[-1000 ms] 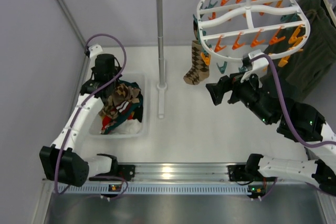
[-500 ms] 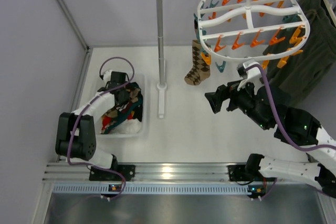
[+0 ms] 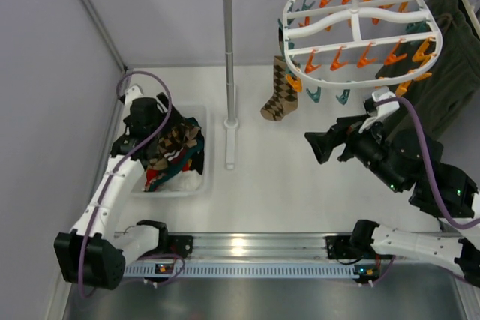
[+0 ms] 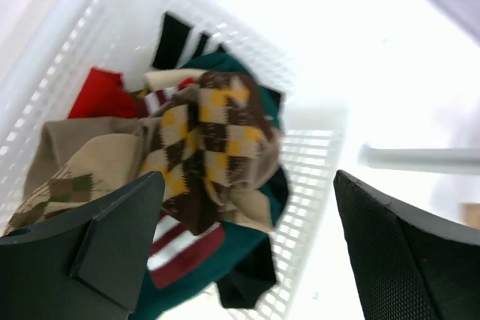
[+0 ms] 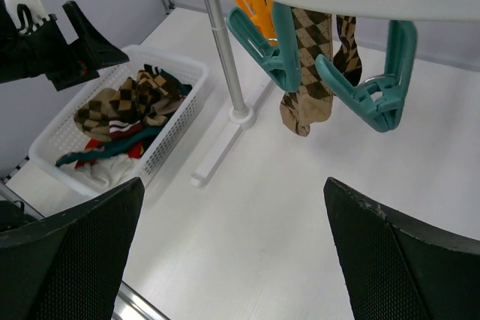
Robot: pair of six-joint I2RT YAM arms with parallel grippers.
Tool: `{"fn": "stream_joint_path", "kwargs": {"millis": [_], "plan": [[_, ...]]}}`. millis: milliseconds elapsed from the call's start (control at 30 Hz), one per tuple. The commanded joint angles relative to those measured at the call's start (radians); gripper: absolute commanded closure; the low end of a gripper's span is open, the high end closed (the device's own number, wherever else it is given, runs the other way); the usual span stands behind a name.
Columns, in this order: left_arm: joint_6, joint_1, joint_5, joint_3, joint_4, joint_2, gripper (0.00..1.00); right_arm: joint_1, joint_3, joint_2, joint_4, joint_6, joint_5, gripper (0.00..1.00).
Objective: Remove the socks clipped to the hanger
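Now | left gripper (image 4: 247,177) wide above heaped socks (image 4: 210,133) | right gripper (image 5: 234,185) wide, clipped socks (image 5: 307,73) ahead

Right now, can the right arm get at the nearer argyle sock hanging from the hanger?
Probably yes. The right gripper is open and faces the sock, which hangs from the hanger with nothing between them; the pole stands beyond it.

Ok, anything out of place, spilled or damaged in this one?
Nothing spilled or damaged. The one standout: two brown argyle socks hang at the left edge of the white oval plastic hanger, while the other socks lie heaped in the white mesh basket.
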State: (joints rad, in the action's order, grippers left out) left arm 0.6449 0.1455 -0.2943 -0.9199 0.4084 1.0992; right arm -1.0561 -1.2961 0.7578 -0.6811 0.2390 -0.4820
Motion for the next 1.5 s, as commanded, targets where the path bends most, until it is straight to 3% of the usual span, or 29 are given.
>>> {"fn": "stream_joint_path", "kwargs": {"millis": [0, 33, 133, 167, 233, 333, 433, 633, 800, 1000, 1367, 1433, 1467], "plan": [[-0.034, 0.002, 0.116, -0.068, 0.023, -0.062, 0.02, 0.008, -0.032, -0.031, -0.005, 0.003, -0.027, 0.0], [-0.03, 0.012, 0.145, -0.08, 0.018, -0.067, 0.02, 0.008, -0.031, -0.038, -0.006, 0.0, -0.03, 0.01], [-0.152, 0.223, 0.124, -0.115, -0.116, -0.052, 0.02, 0.008, -0.011, -0.095, 0.011, -0.003, -0.044, 0.0], [-0.187, 0.384, 0.129, -0.108, -0.167, -0.041, 0.02, 0.008, 0.009, -0.11, 0.021, -0.006, -0.044, 0.01], [-0.291, 0.527, 0.225, -0.09, -0.36, -0.012, 0.02, 0.008, 0.029, -0.158, 0.052, -0.007, -0.038, 0.01], [-0.376, 0.585, 0.443, -0.062, -0.582, 0.049, 0.02, 0.01, 0.063, -0.216, 0.081, -0.018, 0.018, 0.0], [-0.416, 0.585, 0.527, -0.098, -0.678, 0.149, 0.02, 0.008, 0.069, -0.25, 0.095, -0.052, 0.185, 0.01], [-0.49, 0.583, 0.439, -0.198, -0.772, 0.367, 0.02, 0.008, 0.081, -0.29, 0.114, -0.087, 0.319, 0.0], [-0.516, 0.575, 0.419, -0.227, -0.96, 0.513, 0.02, 0.008, 0.101, -0.295, 0.127, -0.118, 0.35, 0.01], [-0.557, 0.537, 0.432, -0.313, -1.011, 0.654, 0.02, 0.008, 0.115, -0.278, 0.13, -0.138, 0.411, 0.01], [-0.608, 0.491, 0.658, -0.39, -1.126, 0.761, 0.02, 0.008, 0.129, -0.256, 0.161, -0.19, 0.427, 0.01], [-0.585, 0.491, 0.682, -0.416, -1.126, 0.78, 0.06, 0.008, 0.136, -0.253, 0.17, -0.194, 0.425, 0.0], [-0.582, 0.491, 0.692, -0.439, -1.126, 0.798, 0.14, 0.008, 0.144, -0.252, 0.176, -0.198, 0.427, 0.01]]}}
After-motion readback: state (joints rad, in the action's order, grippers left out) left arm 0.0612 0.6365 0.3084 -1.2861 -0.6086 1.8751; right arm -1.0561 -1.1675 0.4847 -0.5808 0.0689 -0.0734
